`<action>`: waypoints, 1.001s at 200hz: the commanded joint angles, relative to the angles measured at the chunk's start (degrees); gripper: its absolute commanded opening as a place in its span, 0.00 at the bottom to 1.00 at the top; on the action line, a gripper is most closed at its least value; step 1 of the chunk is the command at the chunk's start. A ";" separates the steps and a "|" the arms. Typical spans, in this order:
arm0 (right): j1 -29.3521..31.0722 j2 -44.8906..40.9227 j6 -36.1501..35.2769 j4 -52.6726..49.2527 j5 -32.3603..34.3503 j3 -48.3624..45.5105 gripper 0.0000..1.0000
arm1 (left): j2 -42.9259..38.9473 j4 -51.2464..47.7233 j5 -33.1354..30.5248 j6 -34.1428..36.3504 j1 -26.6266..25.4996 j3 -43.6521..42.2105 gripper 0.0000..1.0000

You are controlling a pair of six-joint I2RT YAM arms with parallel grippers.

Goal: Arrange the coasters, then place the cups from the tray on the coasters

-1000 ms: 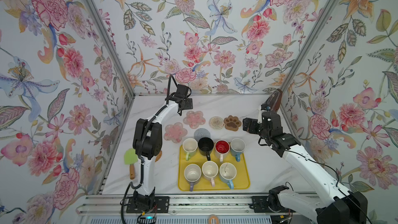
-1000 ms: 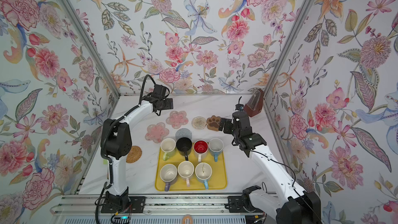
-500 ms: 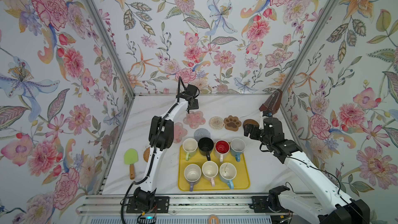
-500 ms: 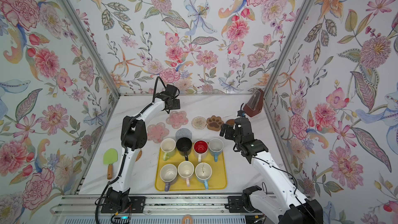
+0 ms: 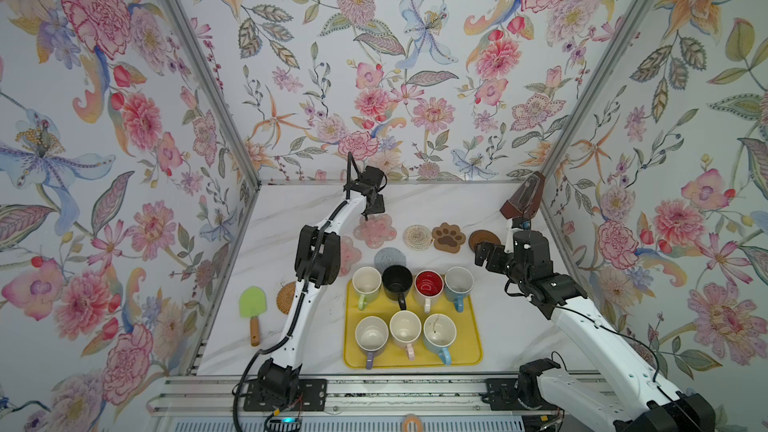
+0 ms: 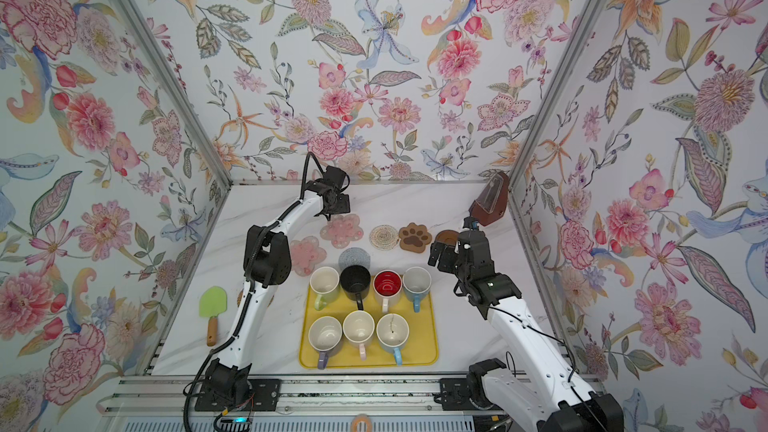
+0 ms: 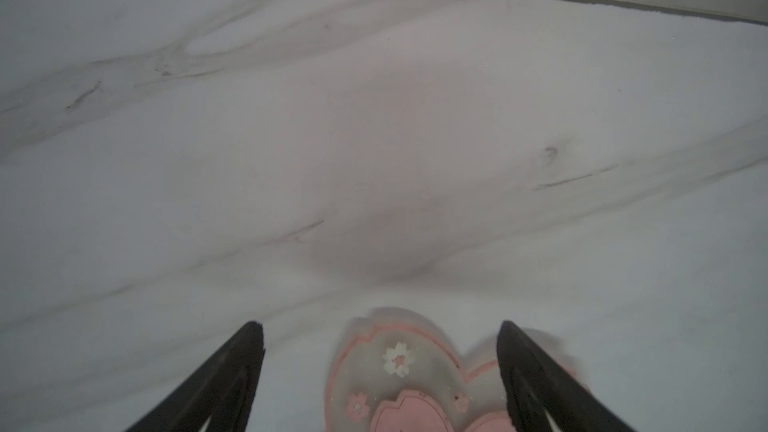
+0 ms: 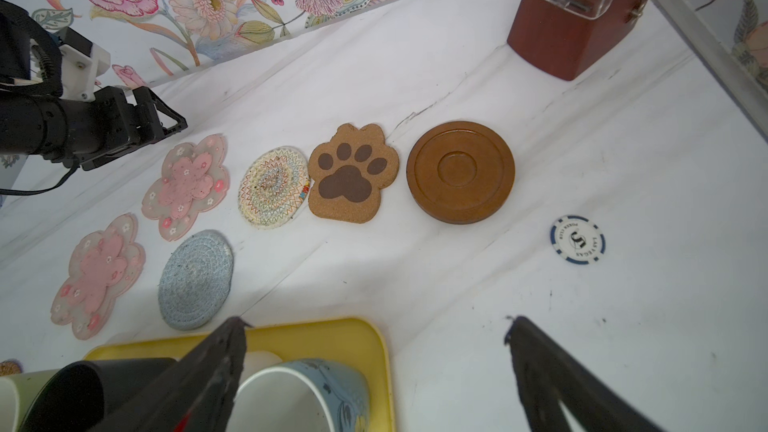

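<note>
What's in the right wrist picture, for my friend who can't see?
A white table holds two pink flower coasters, plus grey, woven, paw-print and dark wooden ones. The open right gripper hovers by a yellow tray of mugs.

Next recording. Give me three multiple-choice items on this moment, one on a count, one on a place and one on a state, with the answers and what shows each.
1. How many handled mugs stand on the flat yellow rectangular tray?
A. five
B. six
C. seven

2. Where does the dark wooden round coaster lie?
A. on the tray
B. on the white marble table, beside the brown paw-print cork coaster
C. under a mug

3. The left pincer is:
A. open over a pink flower-shaped coaster
B. shut on that coaster
C. shut on a mug handle

Answers:
1 C: both top views show four mugs in the far row and three in the near row.
2 B: the right wrist view shows the two side by side on bare marble.
3 A: the left wrist view shows its fingers apart with a petal between them, gripping nothing.
</note>
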 commanded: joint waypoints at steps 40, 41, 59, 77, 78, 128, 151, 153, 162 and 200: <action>-0.72 0.40 0.75 -0.57 -0.60 -0.22 0.99 | 3.20 -1.76 -0.29 1.09 -0.31 1.88 0.90; -0.75 0.40 0.87 -0.59 -0.62 -0.24 0.99 | 3.24 -1.72 -0.24 1.12 -0.31 1.88 0.90; -0.81 0.73 0.99 -0.75 -0.68 0.19 0.99 | 3.46 -1.83 0.24 1.38 -0.37 1.87 0.90; -0.83 0.75 1.07 -0.74 -0.51 0.45 0.99 | 3.33 -1.87 0.25 1.68 -0.36 1.45 0.90; -0.84 0.75 1.08 -0.79 -0.51 0.45 0.99 | 3.35 -1.86 0.25 1.72 -0.33 1.45 0.90; -0.87 1.10 1.06 -0.74 -0.34 0.89 0.99 | 1.49 -0.41 0.94 2.64 -0.50 -3.10 0.89; -0.86 1.30 1.09 -0.78 -0.25 1.06 0.99 | -0.36 1.06 1.33 2.78 -0.88 -6.73 0.88; -0.91 1.30 1.08 -0.82 -0.32 1.07 0.99 | -0.55 1.29 1.37 2.81 -0.82 -7.21 0.88; -0.89 1.43 1.03 -0.75 -0.20 1.04 0.99 | -1.51 2.16 1.55 2.94 -1.10 -8.71 0.87; -0.92 2.11 1.21 -0.74 -0.34 1.07 0.99 | -4.75 4.76 2.11 3.61 -1.82 -14.91 0.86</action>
